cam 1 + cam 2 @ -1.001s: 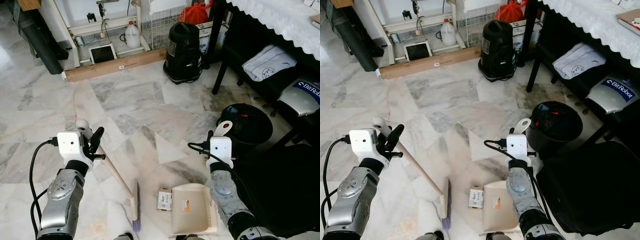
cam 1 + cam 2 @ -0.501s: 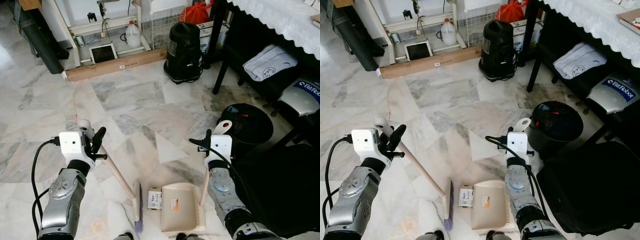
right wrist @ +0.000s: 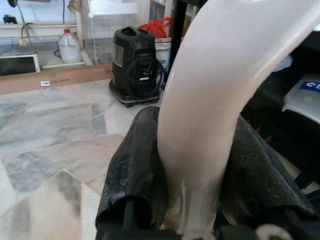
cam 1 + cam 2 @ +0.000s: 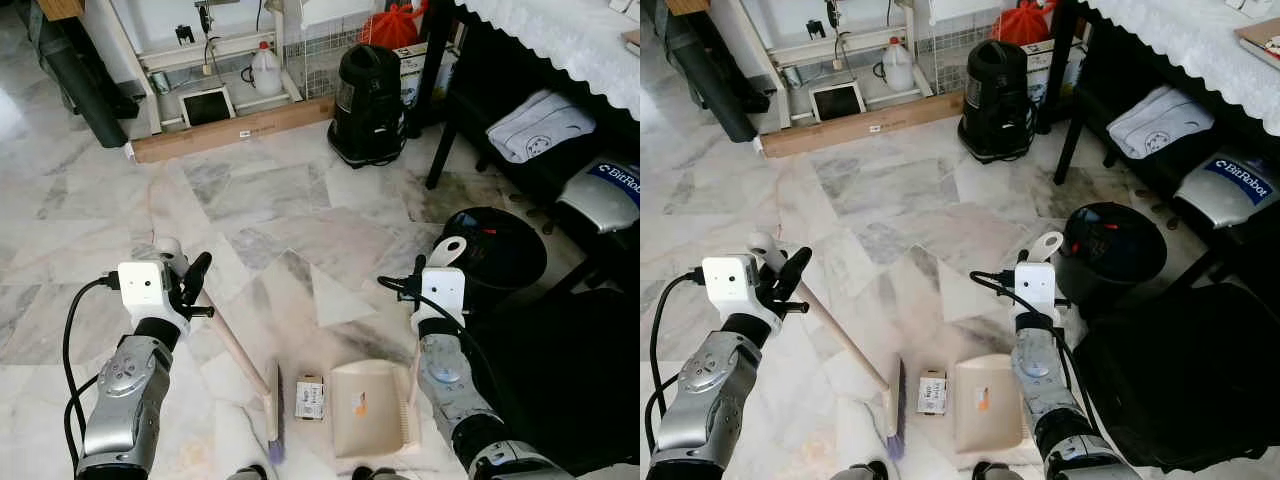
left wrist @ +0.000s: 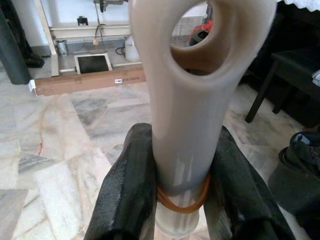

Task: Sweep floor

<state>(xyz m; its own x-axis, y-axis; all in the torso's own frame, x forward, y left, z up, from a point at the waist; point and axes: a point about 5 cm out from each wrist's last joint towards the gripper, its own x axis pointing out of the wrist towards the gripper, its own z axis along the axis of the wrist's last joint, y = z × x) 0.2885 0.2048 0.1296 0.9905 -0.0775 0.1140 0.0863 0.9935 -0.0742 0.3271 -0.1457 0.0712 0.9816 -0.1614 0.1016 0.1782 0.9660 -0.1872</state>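
Left eye view shows one broom [image 4: 243, 362] held slanted over the marble floor [image 4: 250, 200], its brush head low near the bottom edge and its pale handle rising toward the left gripper [image 4: 185, 285]. In the left wrist view the two black fingers [image 5: 127, 192] are pressed against the handle from both sides, just above an orange rubber band [image 5: 182, 200]. One small box [image 4: 309, 397] lies on the floor between the brush head and one beige dustpan [image 4: 369, 408]; it is just beside both. The right gripper [image 3: 192, 175] pinches the dustpan's white handle [image 3: 210, 115] between its two fingers.

Compared with half a second ago, the dustpan stands a little further right and is turned, so a small gap to the box is open now. The box and the broom are nearly at the same place.

Further out, one round black bin [image 4: 497, 245] stands beside the right arm. One black vacuum cleaner [image 4: 368, 92], one long cardboard box [image 4: 230, 128] and one white jug [image 4: 265, 72] are at the far side. One dark table [image 4: 470, 70] with a white cloth is on the right.
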